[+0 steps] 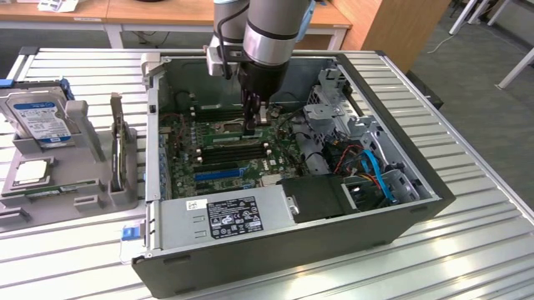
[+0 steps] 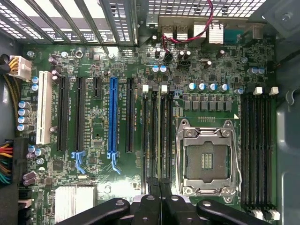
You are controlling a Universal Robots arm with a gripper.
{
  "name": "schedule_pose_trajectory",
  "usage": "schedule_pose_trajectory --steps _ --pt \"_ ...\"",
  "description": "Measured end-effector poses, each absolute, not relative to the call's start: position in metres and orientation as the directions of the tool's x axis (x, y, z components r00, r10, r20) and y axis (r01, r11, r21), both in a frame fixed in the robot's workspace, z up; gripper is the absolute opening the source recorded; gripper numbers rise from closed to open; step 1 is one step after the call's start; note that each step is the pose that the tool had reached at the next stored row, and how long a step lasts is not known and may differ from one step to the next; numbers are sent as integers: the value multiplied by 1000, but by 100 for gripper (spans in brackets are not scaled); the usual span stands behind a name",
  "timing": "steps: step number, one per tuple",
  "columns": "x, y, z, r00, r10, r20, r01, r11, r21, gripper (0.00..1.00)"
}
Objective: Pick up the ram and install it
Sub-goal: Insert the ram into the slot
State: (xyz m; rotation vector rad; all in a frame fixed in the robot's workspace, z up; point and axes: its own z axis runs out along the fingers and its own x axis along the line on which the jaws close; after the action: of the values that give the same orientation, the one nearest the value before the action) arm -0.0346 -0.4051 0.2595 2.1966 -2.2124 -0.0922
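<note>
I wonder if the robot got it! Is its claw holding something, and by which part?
It cannot be told. The claw hangs over the long black slots on the green board, and whether anything is in it cannot be made out.

Silver-grey cylindrical robot arm [image 1: 271,28] is hanging from the top edge of the exterior view, its last segment standing close to vertical. Black wrist section [image 1: 259,78] is sitting straight below it, in line. Black two-fingered gripper [image 1: 252,127] is pointing straight down, tips sitting low. In the wrist view the gripper [image 2: 158,183] is showing two slim black fingers [image 2: 151,186] lying close together and parallel, a thin line separating them. Black curved linkage bars [image 2: 101,211] are flaring out to both sides.
</note>
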Motion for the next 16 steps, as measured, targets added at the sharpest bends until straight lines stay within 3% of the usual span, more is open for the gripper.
schedule_pose_trajectory --steps 16 --pt "-35 -405 252 -8 -1000 -26 -998 6 58 11"
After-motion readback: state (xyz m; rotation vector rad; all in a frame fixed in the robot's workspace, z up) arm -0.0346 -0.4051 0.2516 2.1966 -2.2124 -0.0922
